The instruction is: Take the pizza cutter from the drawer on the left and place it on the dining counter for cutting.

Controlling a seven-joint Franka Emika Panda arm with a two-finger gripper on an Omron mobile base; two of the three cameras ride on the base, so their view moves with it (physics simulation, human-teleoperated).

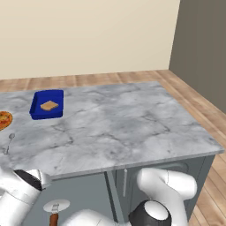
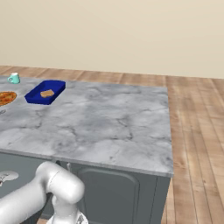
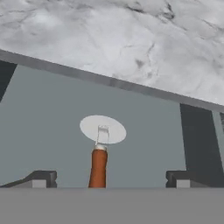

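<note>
In hand view, end effector (image 3: 109, 179) spread astride pizza cutter (image 3: 101, 144)

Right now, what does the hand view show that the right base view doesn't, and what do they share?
Hand view alone: the pizza cutter's reddish-brown handle, lying on the grey floor of the open drawer, with the open tool standing wide to either side of it and not touching it.

Right base view alone: the blue tray with a piece of food, a pizza, a teal mug and the wooden floor.

Both: the marble dining counter and the cutter's round wheel.
</note>
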